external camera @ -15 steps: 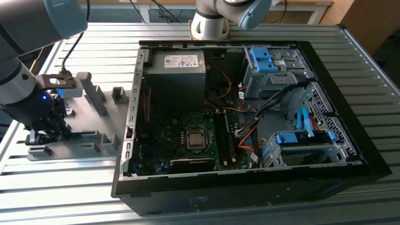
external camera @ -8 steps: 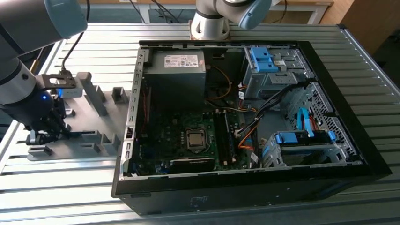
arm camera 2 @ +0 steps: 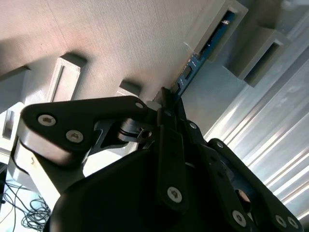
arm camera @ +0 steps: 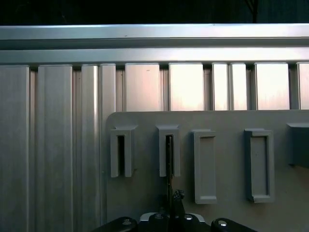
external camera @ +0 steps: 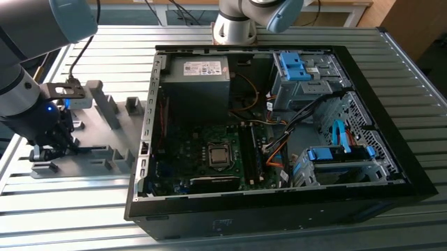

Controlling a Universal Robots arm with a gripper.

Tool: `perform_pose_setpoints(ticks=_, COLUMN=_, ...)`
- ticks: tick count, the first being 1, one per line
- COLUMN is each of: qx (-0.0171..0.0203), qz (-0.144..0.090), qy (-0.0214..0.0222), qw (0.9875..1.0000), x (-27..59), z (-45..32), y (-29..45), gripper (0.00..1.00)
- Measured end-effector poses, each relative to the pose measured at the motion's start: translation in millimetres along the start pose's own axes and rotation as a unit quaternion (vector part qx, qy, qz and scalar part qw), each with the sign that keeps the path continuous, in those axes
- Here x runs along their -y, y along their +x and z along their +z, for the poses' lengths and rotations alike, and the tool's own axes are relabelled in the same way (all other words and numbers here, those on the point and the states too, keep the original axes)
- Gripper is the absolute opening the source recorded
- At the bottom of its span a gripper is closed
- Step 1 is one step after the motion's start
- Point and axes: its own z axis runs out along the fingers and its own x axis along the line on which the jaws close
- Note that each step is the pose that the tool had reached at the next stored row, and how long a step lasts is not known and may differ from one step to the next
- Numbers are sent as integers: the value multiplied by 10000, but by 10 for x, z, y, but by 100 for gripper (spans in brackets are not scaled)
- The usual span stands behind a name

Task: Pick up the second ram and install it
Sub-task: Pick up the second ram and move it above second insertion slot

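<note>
We are logging the black metal gripper (arm camera 2: pixel 169 96) pinching its fingers together on the near end of the second ram (arm camera 2: pixel 202 52), a dark blue-green circuit-board stick. Its long axis is running ahead of the fingertips, far end sitting in a grey plastic holder block (arm camera: pixel 161 154).

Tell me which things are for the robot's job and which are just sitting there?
For the job:
- the second ram, standing in its holder block
- the gripper, right at the ram
- the open computer case with its motherboard

Just sitting there:
- the empty holder blocks
- the power supply
- the blue drive brackets
- the slatted table
</note>
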Motion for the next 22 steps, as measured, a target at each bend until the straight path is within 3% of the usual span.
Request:
perform_pose_setpoints(ticks=11, qx=1, qz=-278, qy=-8, qw=9996, x=1, z=-1, y=26, gripper=14)
perform_pose_setpoints(ticks=22, qx=1, qz=-284, qy=-9, qw=9996, x=1, z=-1, y=27, gripper=14)
